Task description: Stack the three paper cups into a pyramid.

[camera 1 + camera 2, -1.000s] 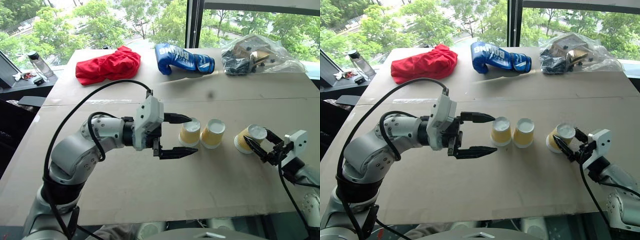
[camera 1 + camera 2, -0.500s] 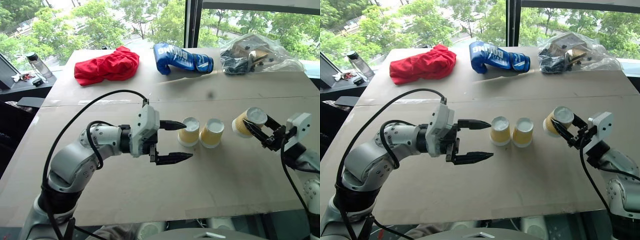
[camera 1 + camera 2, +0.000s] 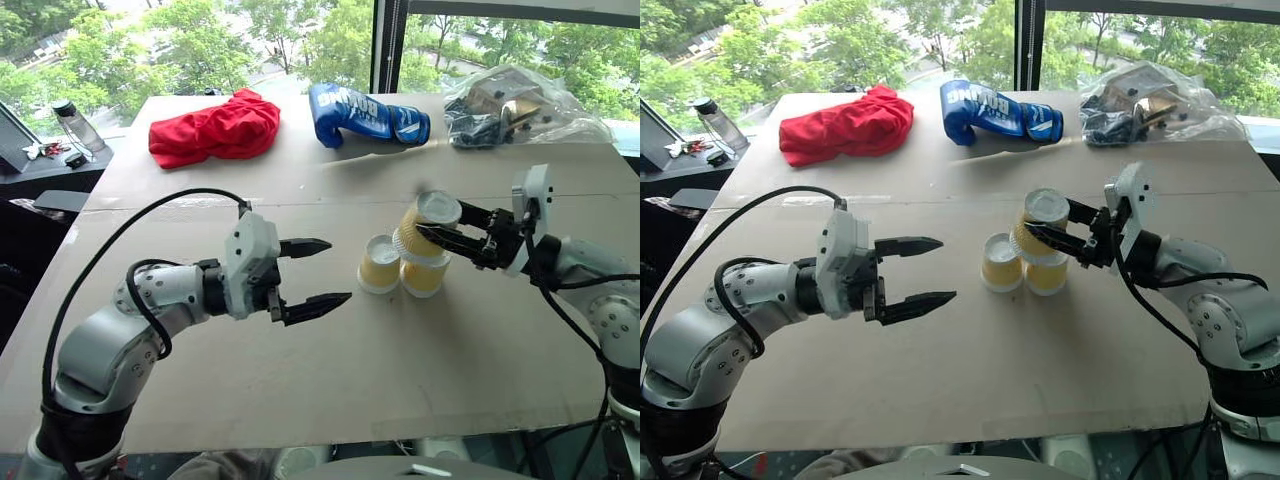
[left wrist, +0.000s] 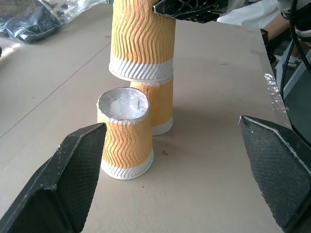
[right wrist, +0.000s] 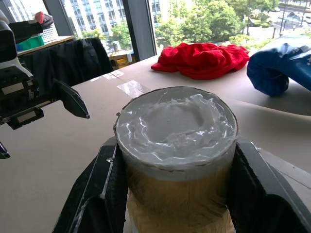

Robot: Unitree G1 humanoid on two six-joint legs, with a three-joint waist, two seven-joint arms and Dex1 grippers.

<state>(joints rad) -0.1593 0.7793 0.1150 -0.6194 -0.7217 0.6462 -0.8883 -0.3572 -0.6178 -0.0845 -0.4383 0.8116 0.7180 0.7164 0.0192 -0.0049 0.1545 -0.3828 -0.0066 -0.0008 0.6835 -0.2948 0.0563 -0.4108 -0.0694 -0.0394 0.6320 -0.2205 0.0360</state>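
Note:
Two paper cups stand upside down and side by side at mid-table, the left one [image 3: 378, 264] and the right one [image 3: 424, 277]. My right gripper [image 3: 432, 233] is shut on the third cup [image 3: 426, 222], fingers on both of its sides. That cup hangs tilted just over the right standing cup; whether they touch I cannot tell. In the right wrist view its white base [image 5: 177, 126] sits between the fingers [image 5: 104, 194]. My left gripper [image 3: 338, 270] is open and empty, a short way left of the cups. Its wrist view shows the near cup [image 4: 125, 133] and the held cup [image 4: 141, 43].
At the table's far side lie a red cloth [image 3: 215, 128], a blue boxing glove [image 3: 365, 115] and a clear plastic bag of dark items [image 3: 510, 110]. A bottle [image 3: 72, 125] stands on a side surface at the left.
My right gripper closed on the third cup, lifted it off the table and carried it left to over the standing pair. My left gripper drew back left, away from the cups, still open.

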